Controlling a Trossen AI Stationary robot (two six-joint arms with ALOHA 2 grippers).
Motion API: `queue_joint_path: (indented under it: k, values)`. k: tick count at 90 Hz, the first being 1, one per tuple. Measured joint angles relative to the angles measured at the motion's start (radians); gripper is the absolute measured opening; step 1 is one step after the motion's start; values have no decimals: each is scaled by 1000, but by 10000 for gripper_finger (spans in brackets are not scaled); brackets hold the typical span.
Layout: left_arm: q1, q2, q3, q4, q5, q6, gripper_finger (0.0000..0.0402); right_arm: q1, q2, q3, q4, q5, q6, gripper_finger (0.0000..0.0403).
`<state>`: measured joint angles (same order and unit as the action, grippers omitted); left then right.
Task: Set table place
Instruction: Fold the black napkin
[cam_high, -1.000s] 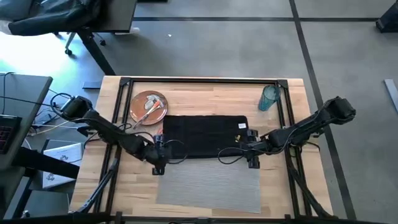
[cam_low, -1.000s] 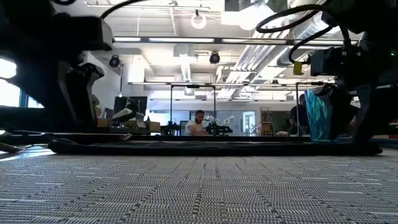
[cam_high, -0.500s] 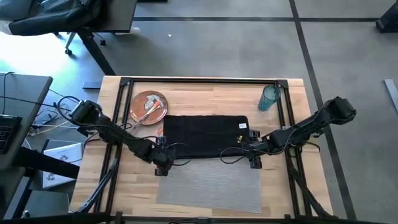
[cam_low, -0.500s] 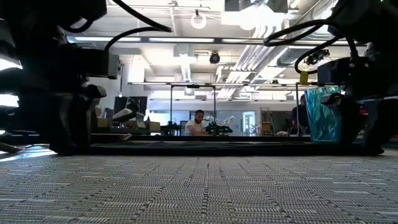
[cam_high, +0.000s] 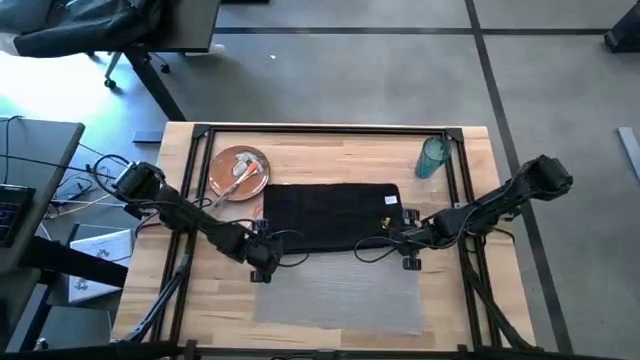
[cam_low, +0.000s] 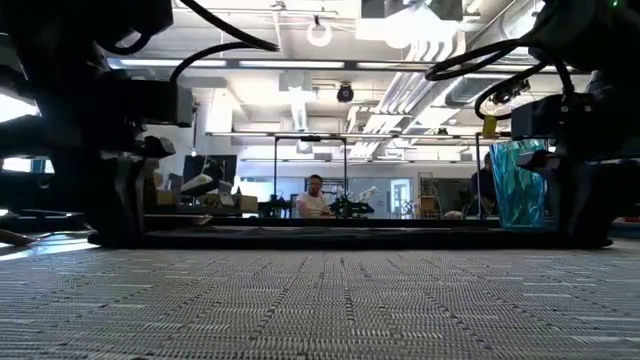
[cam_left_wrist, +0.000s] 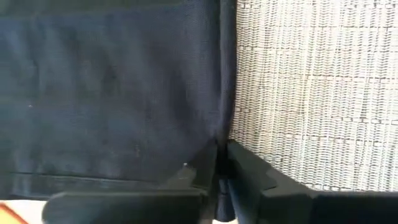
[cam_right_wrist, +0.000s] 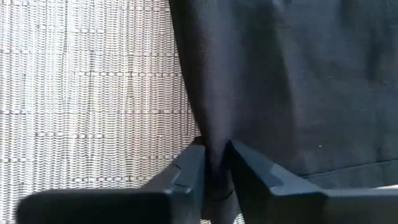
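**Operator:** Where are my claws right now?

**Spotter:** Your left gripper (cam_high: 263, 262) is low at the napkin's (cam_high: 325, 217) near left corner, pinching its edge. The left wrist view shows the fingers (cam_left_wrist: 239, 171) pressed together on the black cloth. Your right gripper (cam_high: 407, 252) is doing the same at the near right corner, fingers (cam_right_wrist: 252, 171) nipping the hem.

**Operator:** And the rest of the setting?

**Spotter:** The napkin lies flat across the far edge of the placemat (cam_high: 340, 295), which sits at the table's (cam_high: 330, 155) near side. Your plate (cam_high: 238, 172), cutlery on it, rests at the far left, touching the napkin's corner. The tumbler (cam_high: 432, 157) stands upright at the far right, well apart.
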<state>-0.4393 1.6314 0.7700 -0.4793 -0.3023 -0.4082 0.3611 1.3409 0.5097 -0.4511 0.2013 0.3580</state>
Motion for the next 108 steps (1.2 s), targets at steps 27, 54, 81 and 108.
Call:
queue_joint_path:
  k: [27,54,81,108]
  values:
    - [-1,-64,52,-85,5,10,0,11,-57,69,-121,-25,67,1]
    - [-54,-113,71,-125,34,-49,0,163,-66,147,-164,-73,247,0]
    - [-222,-113,71,-89,13,-167,0,380,4,147,-17,-12,508,0]
    - [-177,-123,114,-172,-52,-130,0,367,-9,203,-122,38,540,0]
